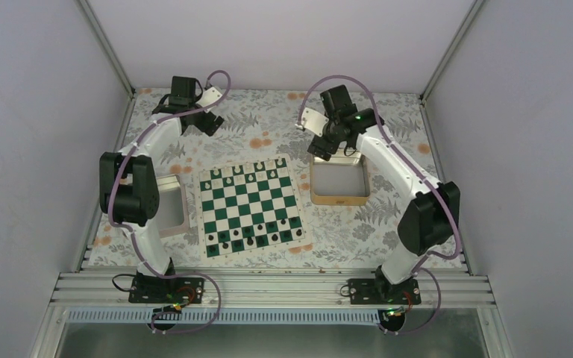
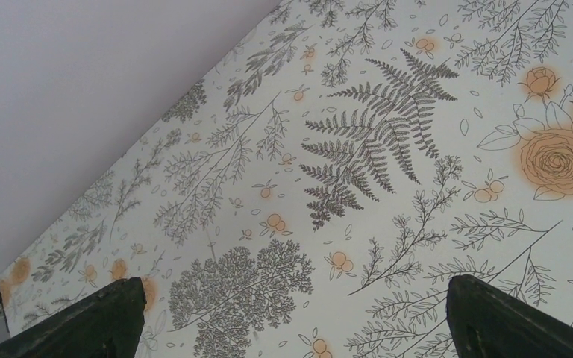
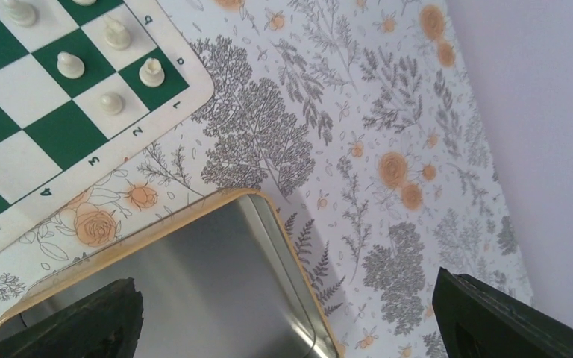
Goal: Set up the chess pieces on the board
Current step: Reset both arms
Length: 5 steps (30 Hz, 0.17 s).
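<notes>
The tabletop [image 1: 388, 119] under its flowered cloth took up most of what I could see, and in the middle of it lay the board [image 1: 250, 205], green and white checks inside a pale border. Just to the board's right stood the tan tin [image 1: 339, 200]; to its left was the grey tray [image 1: 175, 212], half hidden behind my left arm. My right pincer [image 3: 287, 298] hung over the far end of the tin, spread wide and pinching nothing, with only bare shiny metal below it. My left pincer [image 2: 295, 287] was spread too, and empty, out over the far left of the cloth, well apart from the board. The chess pieces [image 1: 248, 173] stood on the board's two far rows, one to a square where I could make them out, and the dark figures [image 1: 257, 237] filled the near rows. They were too small from above for me to count. I judged the set-up to be in its late stage, perhaps at its last piece. The part of the tin I could see held none, so the next move called for a look for any figure off the board — the tray's hidden part first — and then a light, upright pinch.
</notes>
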{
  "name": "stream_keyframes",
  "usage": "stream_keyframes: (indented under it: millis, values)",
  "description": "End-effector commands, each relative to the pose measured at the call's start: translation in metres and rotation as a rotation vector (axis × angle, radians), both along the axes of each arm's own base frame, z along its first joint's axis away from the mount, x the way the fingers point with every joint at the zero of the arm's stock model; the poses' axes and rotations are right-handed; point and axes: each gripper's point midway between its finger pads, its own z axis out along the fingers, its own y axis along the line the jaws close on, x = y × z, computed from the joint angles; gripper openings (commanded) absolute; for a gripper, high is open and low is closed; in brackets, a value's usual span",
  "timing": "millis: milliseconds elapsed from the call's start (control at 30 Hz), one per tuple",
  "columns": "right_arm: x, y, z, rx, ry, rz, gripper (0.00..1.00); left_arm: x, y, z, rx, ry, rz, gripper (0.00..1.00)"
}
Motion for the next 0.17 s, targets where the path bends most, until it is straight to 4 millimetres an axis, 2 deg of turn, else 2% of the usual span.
stream_keyframes:
  millis: [0,133]
  values:
    - [0.0131,0.0063,0.0049,0.062,-0.064,-0.036,1.00,0.0002,0.0000,0.0232,-0.025,-0.055,-0.004,1.00]
    - [0.0209,0.0026,0.0096,0.067,-0.097,-0.063,1.00,-0.0007,-0.0006,0.0228,-0.025,-0.057,-0.006,1.00]
